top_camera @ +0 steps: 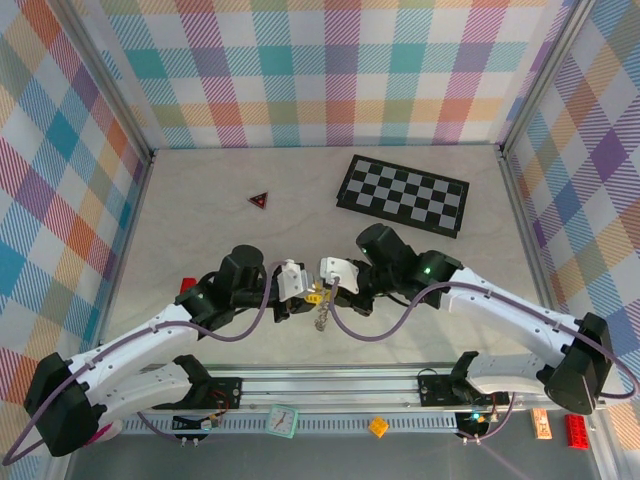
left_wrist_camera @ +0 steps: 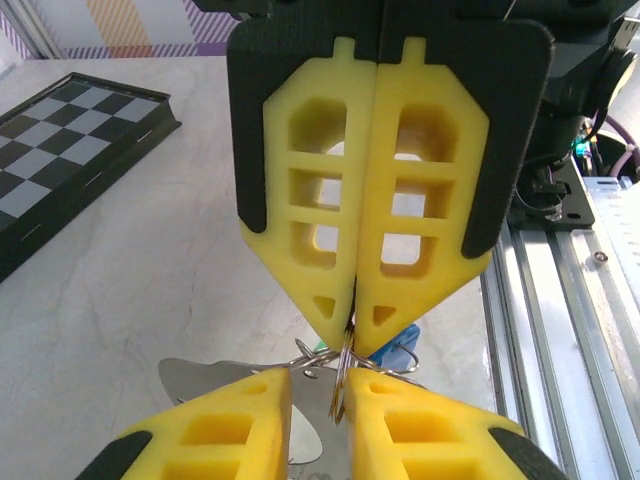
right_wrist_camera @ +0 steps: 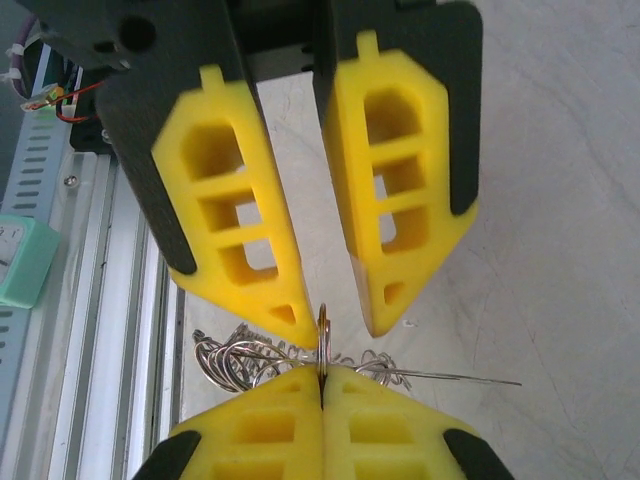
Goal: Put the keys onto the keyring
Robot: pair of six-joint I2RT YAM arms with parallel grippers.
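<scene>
Right claw [right_wrist_camera: 322,372] pinching shut on keyring [right_wrist_camera: 250,358], its thin ring edge-on. Left claw [right_wrist_camera: 335,318] facing it at 12 o'clock, fingers standing narrowly parted, ring sitting between tips. Chain links bunching at 9 o'clock of pinch, over worktop [right_wrist_camera: 560,200].

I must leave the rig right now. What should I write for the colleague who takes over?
Right gripper: shut on a link of the keyring.
Left gripper: open, fingertips beside that same link.
Keys: what seems the blue key peeks out behind the right gripper in the left wrist view.
Done: keyring gripped.
Left: whether any key is on the keyring cannot be told; check, then thread both.
</scene>
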